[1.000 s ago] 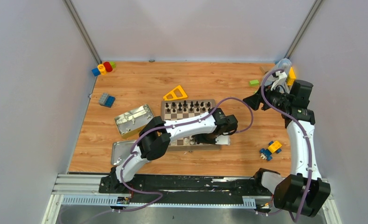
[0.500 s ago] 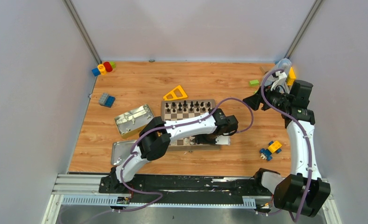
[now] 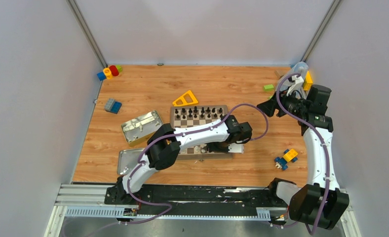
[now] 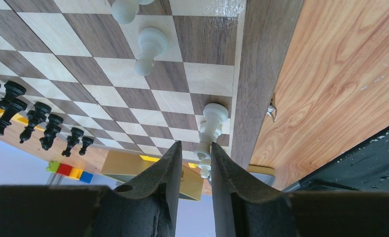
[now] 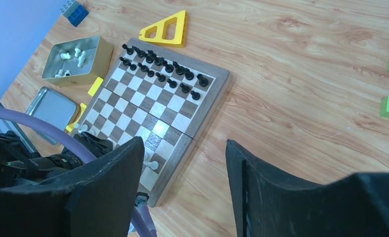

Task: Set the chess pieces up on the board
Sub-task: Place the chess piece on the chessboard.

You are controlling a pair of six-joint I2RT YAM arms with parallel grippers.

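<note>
The board [image 3: 198, 120] lies mid-table with two rows of black chess pieces [image 3: 197, 112] along its far side. My left gripper [image 3: 205, 147] reaches over the near edge. In the left wrist view its jaws [image 4: 194, 148] stand slightly apart around the top of a white piece [image 4: 210, 133] standing on a square along the near edge of the board [image 4: 133, 84]. That piece lies against the right finger only. Two more white pieces [image 4: 150, 47] stand further along. My right gripper [image 3: 267, 106] is open and empty, raised at the far right [image 5: 185, 143], looking down on the board [image 5: 153, 106].
A metal tin [image 3: 142, 126] holding white pieces sits left of the board, with a flat tin lid [image 3: 128, 160] near the front edge. A yellow triangle block [image 3: 185, 98] lies behind the board. Toy blocks lie at the far left [image 3: 109, 71], left [image 3: 112, 105], right [image 3: 286, 158] and far right [image 3: 268, 88].
</note>
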